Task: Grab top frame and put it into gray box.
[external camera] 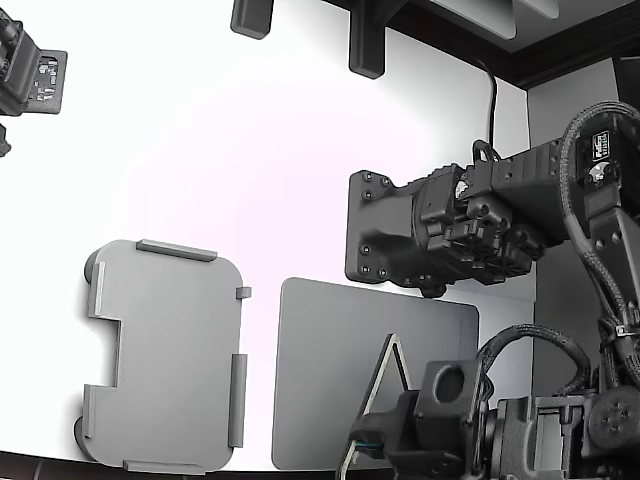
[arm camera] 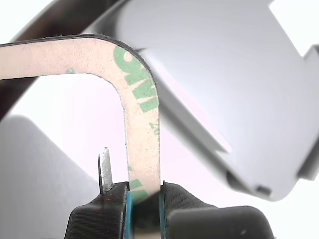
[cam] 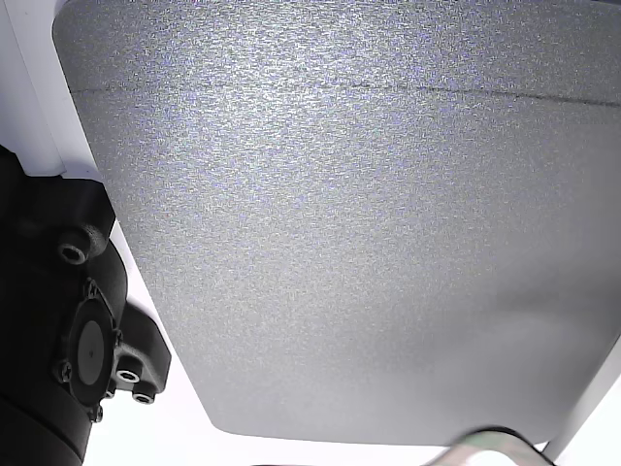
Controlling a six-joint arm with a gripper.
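The top frame (arm camera: 142, 124) is a thin pale beige ring with green print and a rounded corner. My gripper (arm camera: 144, 199) is shut on one of its sides, and it is lifted clear of the table. In the exterior view the frame (external camera: 372, 392) stands tilted and almost edge-on above the near part of the dark mat, held by my gripper (external camera: 372, 437) at the bottom edge. The gray box (external camera: 165, 355) lies empty on the white table at the exterior view's left. It also shows in the wrist view (arm camera: 239, 99), beyond the frame.
A dark gray flat mat (external camera: 340, 350) lies beside the box, to its right in the exterior view, under the held frame; it fills the other view (cam: 340, 243). The base of my own black arm (external camera: 440, 230) stands at the mat's far edge. Black fixtures (external camera: 365, 40) stand at the back.
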